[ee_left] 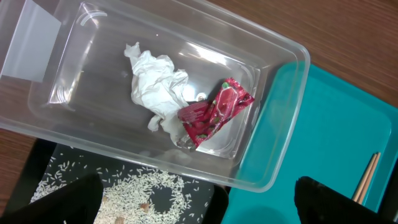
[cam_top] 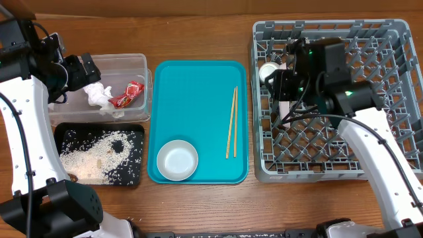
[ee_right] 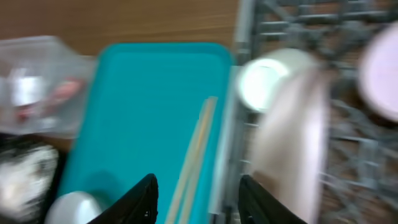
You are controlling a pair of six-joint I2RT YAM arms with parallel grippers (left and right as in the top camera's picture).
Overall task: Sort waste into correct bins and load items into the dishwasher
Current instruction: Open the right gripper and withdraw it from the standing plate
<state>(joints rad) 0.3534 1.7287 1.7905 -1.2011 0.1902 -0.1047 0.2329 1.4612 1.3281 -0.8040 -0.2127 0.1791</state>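
The clear tub (cam_top: 147, 69) holds the crumpled white tissue (cam_top: 99, 96) and the red wrapper (cam_top: 129, 94); both also show in the left wrist view, tissue (ee_left: 155, 87), wrapper (ee_left: 217, 111). My left gripper (ee_left: 205, 205) is open and empty above the tub. Rice grains (cam_top: 99, 153) lie in the black tray (cam_top: 135, 132). The white bowl (cam_top: 177, 160) and the chopsticks (cam_top: 231, 122) lie on the teal tray. My right gripper (ee_right: 199, 202) is partly open and empty over the grey rack's (cam_top: 390, 39) left edge. The cream cup (ee_right: 264, 81) and the upright pink plate (ee_right: 292, 143) stand in the rack.
The teal serving tray (cam_top: 198, 86) lies between the bins and the rack. A blurred pink round shape (ee_right: 382, 74) sits in the rack at the right edge of the right wrist view. The right arm covers the rack's middle in the overhead view.
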